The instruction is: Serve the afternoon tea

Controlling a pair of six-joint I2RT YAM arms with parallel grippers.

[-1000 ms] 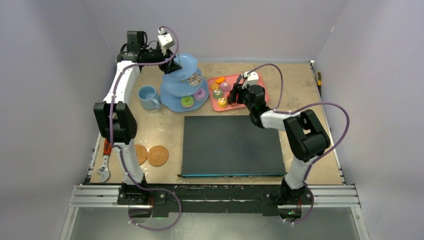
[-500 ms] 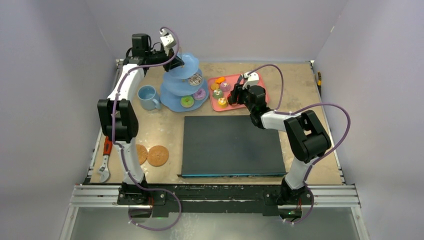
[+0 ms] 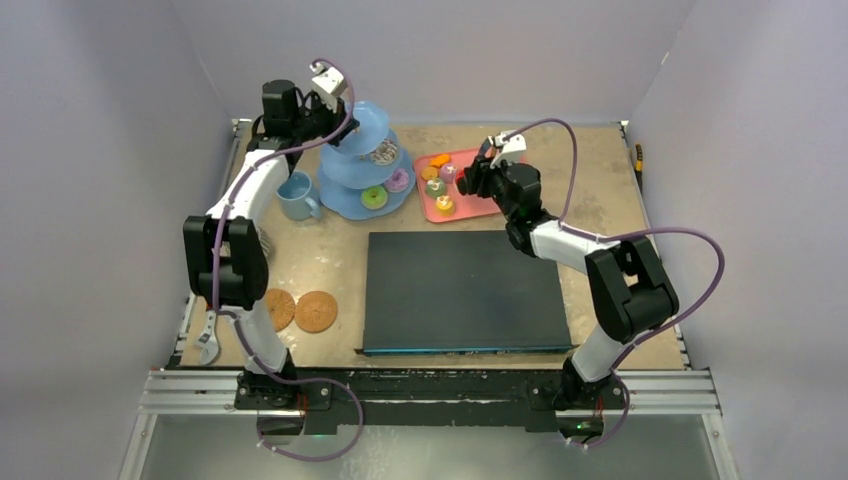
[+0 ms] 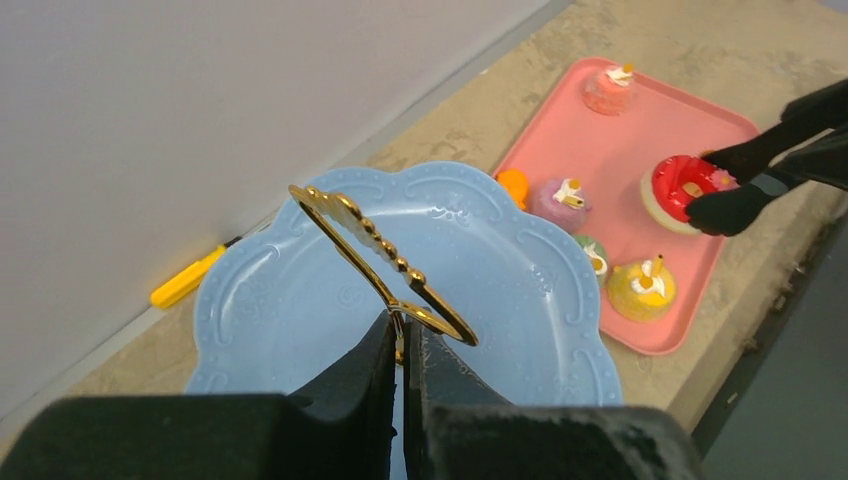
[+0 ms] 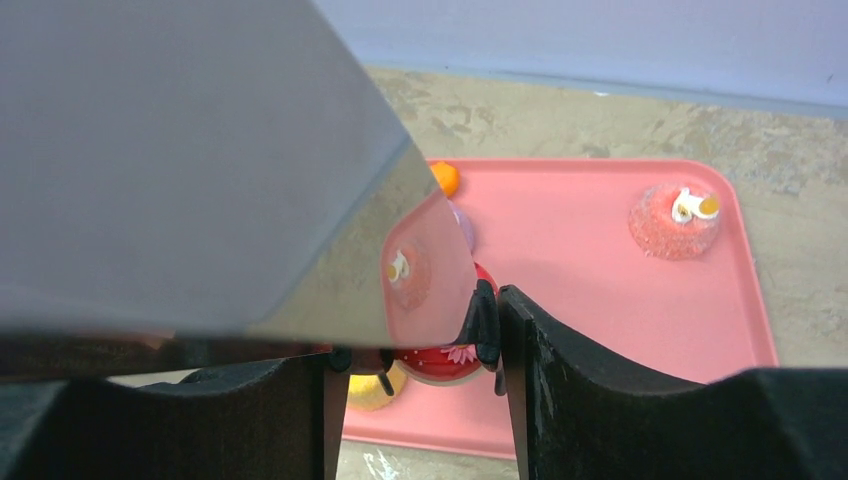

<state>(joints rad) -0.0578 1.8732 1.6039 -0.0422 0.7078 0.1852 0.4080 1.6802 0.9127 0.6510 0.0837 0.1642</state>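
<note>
**A:** Where's the red cake [image 4: 668, 180]?

**B:** In the air above the pink tray [image 4: 640, 110], by the far edge of the worktop, right of centre. The right fingers [image 4: 770, 150] are clamped on it from both sides. I'd guess it is headed for the three-tier stand [image 3: 340, 205] near the far-left corner.

**A:** What worries you?

**B:** The hold seems to be on the cake's rounded rim. It could twist loose on the way across and drop onto the worktop.

**A:** And at the stand?

**B:** The left fingers [image 4: 340, 390] are pinched together on the stem of its gold handle [image 4: 360, 235], above the bare top tier [image 4: 290, 330]. If that arm pulls or leans, the whole stand tilts. Then the green cake [image 3: 373, 197] and purple cake [image 3: 399, 181] on the lower tiers could slide off. The light-blue mug [image 3: 293, 193] is just beside the stand's left side and could get knocked.

**A:** Anything else?

**B:** The left wrist crowds the top tier. The right arm may clip it, or the scalloped rim, as it comes in.
</note>
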